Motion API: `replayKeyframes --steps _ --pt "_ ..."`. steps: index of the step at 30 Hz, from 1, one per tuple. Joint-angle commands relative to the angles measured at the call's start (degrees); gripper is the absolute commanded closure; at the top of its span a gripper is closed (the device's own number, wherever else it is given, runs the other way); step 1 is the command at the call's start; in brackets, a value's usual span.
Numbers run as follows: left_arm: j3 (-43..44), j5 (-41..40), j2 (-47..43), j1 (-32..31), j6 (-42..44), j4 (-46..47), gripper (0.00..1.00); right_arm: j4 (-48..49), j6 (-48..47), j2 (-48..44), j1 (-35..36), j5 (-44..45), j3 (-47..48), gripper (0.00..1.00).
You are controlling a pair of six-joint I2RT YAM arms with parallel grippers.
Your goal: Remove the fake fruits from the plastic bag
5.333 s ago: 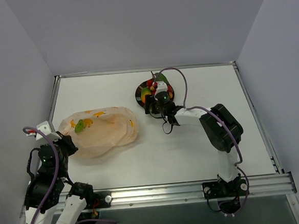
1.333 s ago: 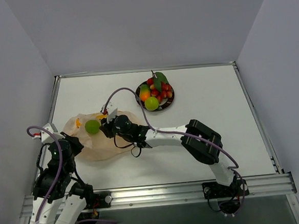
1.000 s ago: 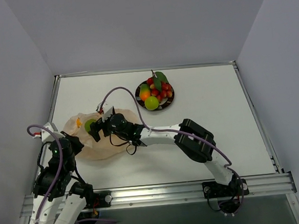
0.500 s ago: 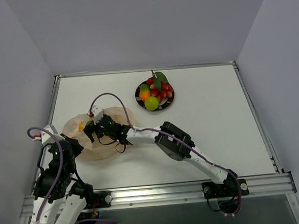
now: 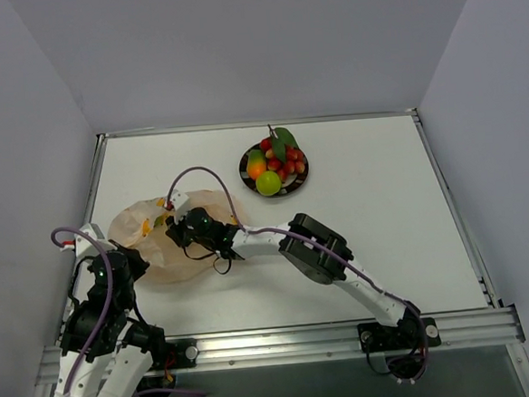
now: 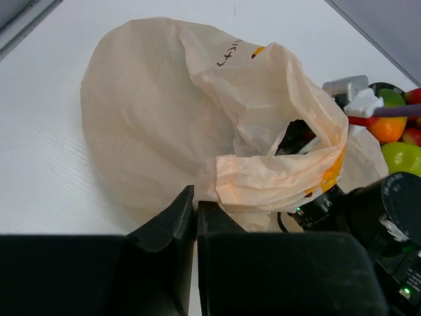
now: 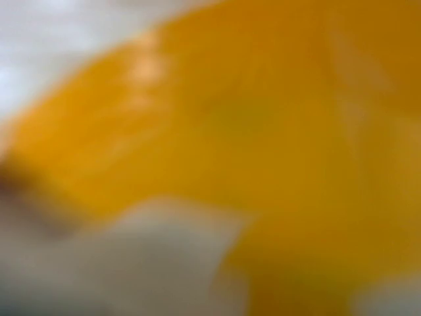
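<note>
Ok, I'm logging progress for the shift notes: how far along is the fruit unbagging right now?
Done: a mango, red berries and a lime-green ball sit on the plate. In hand: the left gripper appears to pinch the edge of the plastic bag while the right gripper reaches into its mouth; its jaws are hidden. Left: whatever remains inside, which the bag hides, must come out.

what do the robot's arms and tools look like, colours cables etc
Both are white links with bulky black joint housings: left arm, right arm. A purple cable loops along each. The left tool has matte black wedge-shaped fingers.
</note>
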Motion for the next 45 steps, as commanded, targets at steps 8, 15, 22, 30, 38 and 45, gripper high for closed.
replayKeyframes --steps 8,15,22,30,38,45 --pt "0.4 0.2 1.5 -0.1 -1.8 4.0 0.98 13.9 4.0 -22.0 0.1 -4.6 -20.2 0.87" --pt "1.2 -0.4 3.5 0.0 -2.6 5.6 0.98 14.7 4.1 -26.0 0.0 -3.1 -24.7 0.89" --pt "1.1 -4.3 3.1 0.0 -4.0 -0.1 0.98 11.1 4.6 -17.7 0.0 -3.2 -16.4 0.78" --pt "-4.1 -9.5 10.6 0.1 -11.1 2.1 0.15 11.7 5.1 -14.8 -0.3 -1.7 -17.5 0.42" --pt "-2.5 -12.0 7.7 0.2 -10.0 6.0 0.06 12.1 5.4 -13.5 -2.0 -4.7 -18.1 0.32" --pt "3.1 -11.4 -5.1 0.2 -6.2 -8.7 0.06 13.3 8.1 -12.4 -4.2 -5.9 -18.2 0.33"
